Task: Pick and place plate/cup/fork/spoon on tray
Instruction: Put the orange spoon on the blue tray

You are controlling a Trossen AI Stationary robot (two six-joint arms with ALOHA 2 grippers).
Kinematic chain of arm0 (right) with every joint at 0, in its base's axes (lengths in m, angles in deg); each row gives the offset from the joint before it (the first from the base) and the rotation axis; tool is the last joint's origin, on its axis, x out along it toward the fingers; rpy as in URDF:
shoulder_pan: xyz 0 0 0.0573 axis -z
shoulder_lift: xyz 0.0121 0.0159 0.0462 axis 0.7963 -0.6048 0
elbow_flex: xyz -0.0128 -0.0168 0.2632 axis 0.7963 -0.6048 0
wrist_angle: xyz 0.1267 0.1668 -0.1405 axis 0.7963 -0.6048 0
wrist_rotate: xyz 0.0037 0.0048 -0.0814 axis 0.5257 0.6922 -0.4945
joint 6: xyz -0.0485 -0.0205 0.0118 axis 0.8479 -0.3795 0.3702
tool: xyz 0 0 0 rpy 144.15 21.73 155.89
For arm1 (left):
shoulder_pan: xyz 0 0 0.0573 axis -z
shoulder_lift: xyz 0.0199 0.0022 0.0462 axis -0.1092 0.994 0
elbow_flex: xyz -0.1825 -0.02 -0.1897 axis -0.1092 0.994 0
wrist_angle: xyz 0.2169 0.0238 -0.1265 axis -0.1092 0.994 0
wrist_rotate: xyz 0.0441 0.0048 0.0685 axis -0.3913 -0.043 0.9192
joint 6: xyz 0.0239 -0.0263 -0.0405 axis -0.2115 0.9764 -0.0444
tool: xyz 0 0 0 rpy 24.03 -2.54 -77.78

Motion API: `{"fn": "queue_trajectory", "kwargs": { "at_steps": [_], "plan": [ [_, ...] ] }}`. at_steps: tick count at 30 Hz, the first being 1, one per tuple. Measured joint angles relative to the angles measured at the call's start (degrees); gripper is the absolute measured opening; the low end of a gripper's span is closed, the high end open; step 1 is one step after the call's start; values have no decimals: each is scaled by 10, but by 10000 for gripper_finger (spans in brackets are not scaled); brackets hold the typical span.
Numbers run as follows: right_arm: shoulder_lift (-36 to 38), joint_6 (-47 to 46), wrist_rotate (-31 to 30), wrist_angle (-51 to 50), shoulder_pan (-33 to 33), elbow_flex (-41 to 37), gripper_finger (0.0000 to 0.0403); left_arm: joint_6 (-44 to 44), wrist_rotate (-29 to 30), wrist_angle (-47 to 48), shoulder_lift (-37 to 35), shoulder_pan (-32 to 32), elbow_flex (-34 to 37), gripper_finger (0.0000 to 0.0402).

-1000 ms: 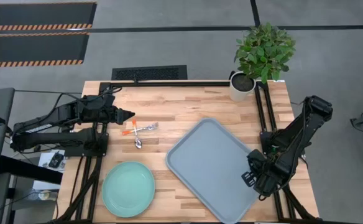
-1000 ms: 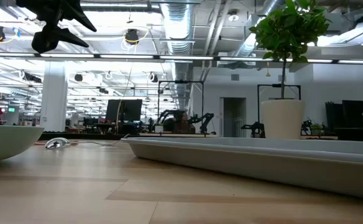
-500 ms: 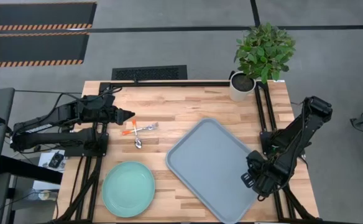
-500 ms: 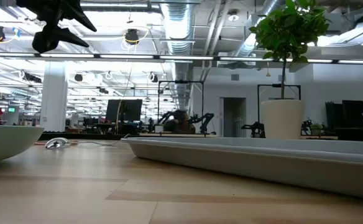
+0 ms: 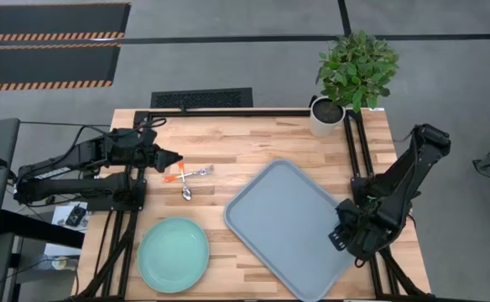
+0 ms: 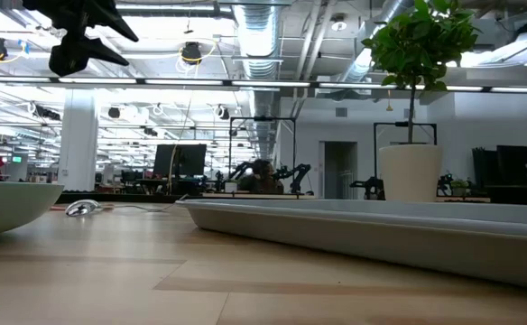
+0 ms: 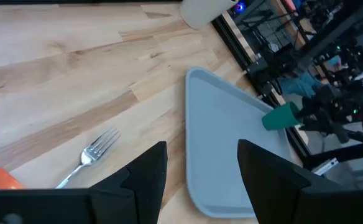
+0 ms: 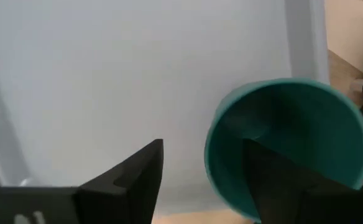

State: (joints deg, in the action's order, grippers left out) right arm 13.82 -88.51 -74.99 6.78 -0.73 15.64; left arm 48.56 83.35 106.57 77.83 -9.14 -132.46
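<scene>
Currently: 1 plate (image 5: 173,254), 1 fork (image 5: 196,174), 1 spoon (image 5: 185,188), 1 tray (image 5: 289,222); right gripper (image 8: 201,163) part open over cup (image 8: 288,144); left gripper (image 7: 201,163) spread.

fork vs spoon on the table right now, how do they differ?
Head: the fork ends in prongs, the spoon in a rounded bowl.
Pose: the fork's head points toward the tray, the spoon's toward the plate.
Place: the spoon lies nearer the plate than the fork does.
Shared: slim silver utensils with orange handle ends, lying crossed on the wood near the left gripper, neither on the tray.
</scene>
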Motion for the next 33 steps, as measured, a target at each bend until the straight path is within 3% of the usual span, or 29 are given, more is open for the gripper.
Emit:
{"fn": "queue_trajectory", "kwargs": {
  "at_steps": [12,17,22,25,33],
  "plan": [
    [78,31,-27,-55,0,49,226,-40,-67,21,14,0,0,184],
    [93,52,-76,-55,5,54,226,-80,-151,53,52,0,0,184],
    [98,98,-80,-54,33,54,225,-130,-207,91,92,0,0,184],
    [98,129,-80,-54,54,54,225,-151,-190,120,114,0,0,184],
    [97,219,-80,-53,123,54,225,-109,-26,183,180,0,0,184]
  ]
}}
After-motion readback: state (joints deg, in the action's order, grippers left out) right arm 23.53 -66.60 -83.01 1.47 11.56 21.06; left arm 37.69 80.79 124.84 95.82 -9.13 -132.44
